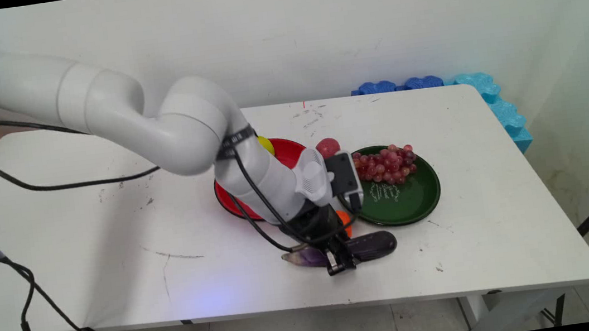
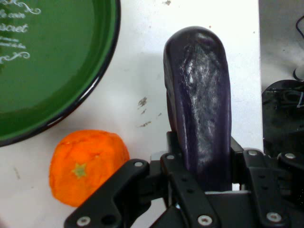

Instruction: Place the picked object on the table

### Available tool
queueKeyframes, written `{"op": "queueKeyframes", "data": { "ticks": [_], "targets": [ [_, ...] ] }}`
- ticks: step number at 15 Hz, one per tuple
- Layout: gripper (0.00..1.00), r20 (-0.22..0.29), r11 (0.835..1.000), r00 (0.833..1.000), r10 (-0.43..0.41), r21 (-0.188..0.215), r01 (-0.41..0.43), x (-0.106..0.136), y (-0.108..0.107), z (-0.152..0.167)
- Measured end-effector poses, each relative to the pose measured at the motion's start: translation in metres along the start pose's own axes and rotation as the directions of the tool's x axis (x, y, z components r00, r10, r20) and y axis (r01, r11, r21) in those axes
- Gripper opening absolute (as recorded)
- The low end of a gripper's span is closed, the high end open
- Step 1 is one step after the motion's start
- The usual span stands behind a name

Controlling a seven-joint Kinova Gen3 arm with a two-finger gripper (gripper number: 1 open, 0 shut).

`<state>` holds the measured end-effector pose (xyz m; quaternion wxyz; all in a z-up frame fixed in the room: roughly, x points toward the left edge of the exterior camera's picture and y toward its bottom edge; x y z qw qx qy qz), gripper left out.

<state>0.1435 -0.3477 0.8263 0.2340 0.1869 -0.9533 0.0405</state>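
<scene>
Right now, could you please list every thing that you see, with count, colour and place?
eggplant: 1, purple, near table edge, between the gripper's fingers
orange: 1, orange, beside the eggplant, by the green plate
green plate: 1, green, right of the red plate
grapes: 1 bunch, red, on the green plate
red plate: 1, red, mid table
ball: 1, yellow, on the red plate
red fruit: 1, between the plates
foam blocks: several, blue, far right
table: 1, white
gripper: 1, black, shut on the eggplant
</scene>
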Motion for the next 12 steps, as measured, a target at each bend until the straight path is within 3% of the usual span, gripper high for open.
{"op": "queueKeyframes", "data": {
  "ticks": [5,6,12],
  "targets": [
    [0.00,0.007,1.000,1.000,-0.004,0.006,0.004,0.001,0.006,0.017],
    [1.00,0.008,1.000,1.000,-0.005,0.007,0.005,0.002,0.006,0.020],
    [1.00,-0.005,1.000,1.000,-0.011,0.006,0.011,0.009,0.008,0.027]
  ]
}}
